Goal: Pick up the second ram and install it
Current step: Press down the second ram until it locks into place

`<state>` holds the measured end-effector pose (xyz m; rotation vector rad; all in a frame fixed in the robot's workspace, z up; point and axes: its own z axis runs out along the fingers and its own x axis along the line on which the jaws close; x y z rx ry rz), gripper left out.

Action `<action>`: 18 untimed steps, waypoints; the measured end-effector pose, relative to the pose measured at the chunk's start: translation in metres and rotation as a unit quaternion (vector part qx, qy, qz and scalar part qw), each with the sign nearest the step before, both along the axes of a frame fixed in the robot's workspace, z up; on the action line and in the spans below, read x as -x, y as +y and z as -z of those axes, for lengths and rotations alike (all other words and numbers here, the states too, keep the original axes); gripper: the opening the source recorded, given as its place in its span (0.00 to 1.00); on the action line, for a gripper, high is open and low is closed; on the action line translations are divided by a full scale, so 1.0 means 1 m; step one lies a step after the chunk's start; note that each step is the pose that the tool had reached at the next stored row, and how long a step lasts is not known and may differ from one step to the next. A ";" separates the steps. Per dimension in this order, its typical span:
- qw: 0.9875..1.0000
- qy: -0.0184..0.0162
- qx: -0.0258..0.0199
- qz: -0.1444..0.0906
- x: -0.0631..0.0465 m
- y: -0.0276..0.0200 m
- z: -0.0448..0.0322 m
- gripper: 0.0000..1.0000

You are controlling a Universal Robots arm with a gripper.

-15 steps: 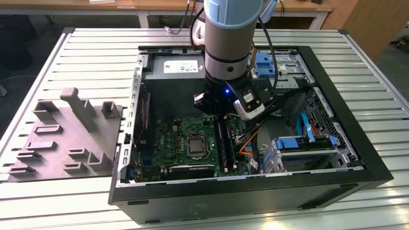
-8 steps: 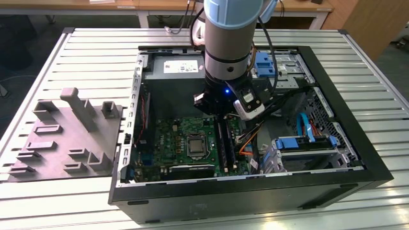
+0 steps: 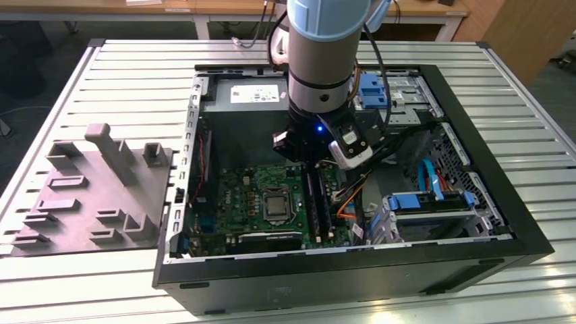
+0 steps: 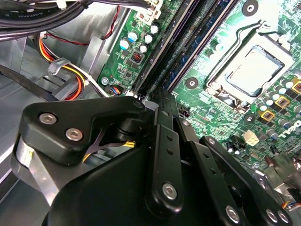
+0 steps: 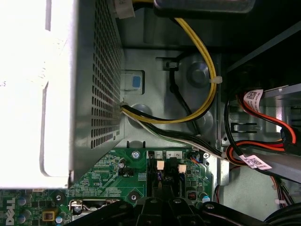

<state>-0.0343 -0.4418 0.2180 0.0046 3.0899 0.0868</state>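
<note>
My gripper [image 3: 311,160] hangs low inside the open computer case [image 3: 504,202], just over the far end of the long black memory slots [image 3: 313,202] on the green motherboard [image 3: 243,196]. In the second wrist view the gripper [image 4: 157,94] points straight down at the slots [image 4: 188,44], which run away from it beside the processor socket [image 4: 256,70]. The first wrist view shows the gripper [image 5: 160,200] above the slot ends with their white latches [image 5: 160,165]. The second ram is hidden: the gripper's body covers the spot beneath it, and I cannot tell a stick from the slots.
The grey fixture tray [image 3: 90,196] with upright blocks lies outside the case at the exterior view's left. The grey power supply [image 3: 247,94] stands just behind the gripper. Yellow, black and red cables [image 5: 197,113] hang close by. Blue drive brackets [image 3: 432,202] fill the case's right side.
</note>
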 end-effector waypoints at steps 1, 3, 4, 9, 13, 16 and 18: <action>1.000 0.000 0.000 0.000 0.000 0.0000 0.0001 0.10; 1.000 0.000 0.000 0.000 0.000 0.0000 0.0007 0.10; 1.000 0.000 0.000 0.000 0.000 0.0000 0.0007 0.10; 1.000 0.000 0.000 0.000 0.000 0.0000 0.0004 0.10; 1.000 0.000 0.000 0.000 0.000 0.0000 -0.0052 0.10; 1.000 0.000 0.000 0.000 0.000 0.0000 -0.0109 0.10; 1.000 0.000 0.000 0.000 0.000 0.0000 -0.0149 0.10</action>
